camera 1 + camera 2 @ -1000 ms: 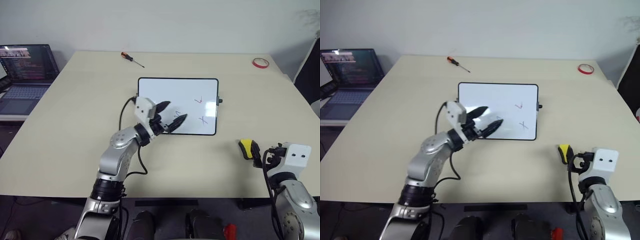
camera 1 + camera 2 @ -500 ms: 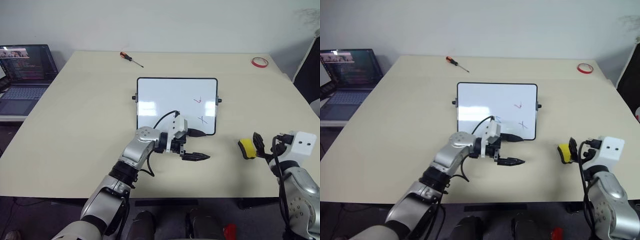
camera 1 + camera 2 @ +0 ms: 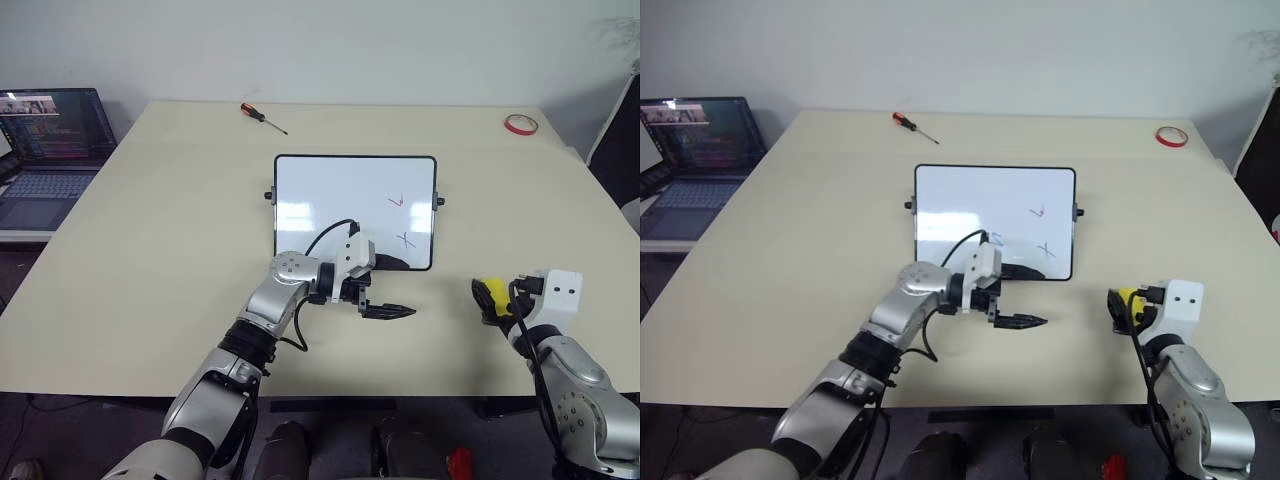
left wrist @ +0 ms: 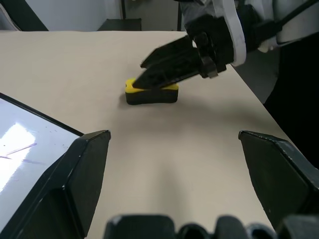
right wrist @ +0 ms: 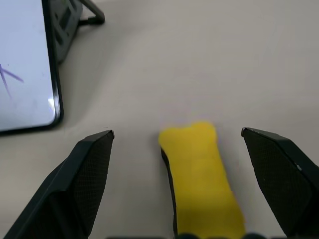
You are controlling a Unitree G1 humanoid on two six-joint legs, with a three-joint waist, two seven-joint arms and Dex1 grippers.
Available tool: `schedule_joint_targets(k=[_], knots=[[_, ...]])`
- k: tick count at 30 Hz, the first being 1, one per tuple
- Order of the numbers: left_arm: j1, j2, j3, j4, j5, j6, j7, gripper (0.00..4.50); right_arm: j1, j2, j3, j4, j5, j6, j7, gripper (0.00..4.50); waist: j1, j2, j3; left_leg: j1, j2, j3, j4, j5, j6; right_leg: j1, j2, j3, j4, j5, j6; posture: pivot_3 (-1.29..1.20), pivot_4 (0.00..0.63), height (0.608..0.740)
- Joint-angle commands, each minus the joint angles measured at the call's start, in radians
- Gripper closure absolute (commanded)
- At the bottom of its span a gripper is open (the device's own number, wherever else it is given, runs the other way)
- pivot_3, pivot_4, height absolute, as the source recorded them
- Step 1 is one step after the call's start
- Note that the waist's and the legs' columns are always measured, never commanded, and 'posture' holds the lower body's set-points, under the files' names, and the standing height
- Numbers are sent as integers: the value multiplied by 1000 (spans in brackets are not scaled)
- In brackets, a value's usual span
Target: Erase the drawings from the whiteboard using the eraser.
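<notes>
The whiteboard (image 3: 330,190) lies flat at the table's middle. On its right part are a red tick (image 3: 397,201) and a blue cross (image 3: 404,239); a bit of the blue squiggle (image 3: 995,238) peeks out behind my left wrist. My left gripper (image 3: 398,288) is open just off the board's near edge, pointing right, one finger over the frame. The yellow eraser (image 3: 488,291) with its dark underside lies on the table at the right. My right gripper (image 5: 177,133) is open astride the eraser (image 5: 199,169), with a gap on each side.
A laptop (image 3: 50,150) stands open on a side table at the far left. An orange-handled screwdriver (image 3: 263,117) lies near the table's far edge, and a red tape ring (image 3: 520,124) sits at the far right corner. The table's near edge runs well below both grippers.
My left gripper came off the board, swung to point right and sank to the board's near edge. My right gripper moved in and down, so the eraser now lies between its fingers.
</notes>
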Motion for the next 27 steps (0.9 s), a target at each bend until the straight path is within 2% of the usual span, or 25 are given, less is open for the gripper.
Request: schedule_joint_targets(k=[1, 20, 23, 27], knots=[[1, 4, 17, -53, -2, 8, 7, 0, 3, -12, 4, 2, -12, -29, 13, 8, 0, 0, 0, 0, 0, 0, 0, 0, 0, 0, 0, 0, 0, 0, 0, 0, 150, 740], [4, 14, 17, -95, -4, 47, 7, 0, 7, -7, 27, 44, -51, -77, 24, 8, 0, 0, 0, 0, 0, 0, 0, 0, 0, 0, 0, 0, 0, 0, 0, 0, 150, 740], [4, 20, 17, -94, -4, 47, 5, 0, 8, -12, 15, 45, -52, -90, 29, 604, 0, 0, 0, 0, 0, 0, 0, 0, 0, 0, 0, 0, 0, 0, 0, 0, 150, 740], [1, 21, 17, -90, -5, 46, 7, 0, 4, -11, 11, 51, -55, -98, 30, 2043, 1, 0, 0, 0, 0, 0, 0, 0, 0, 0, 0, 0, 0, 0, 0, 0, 150, 740]])
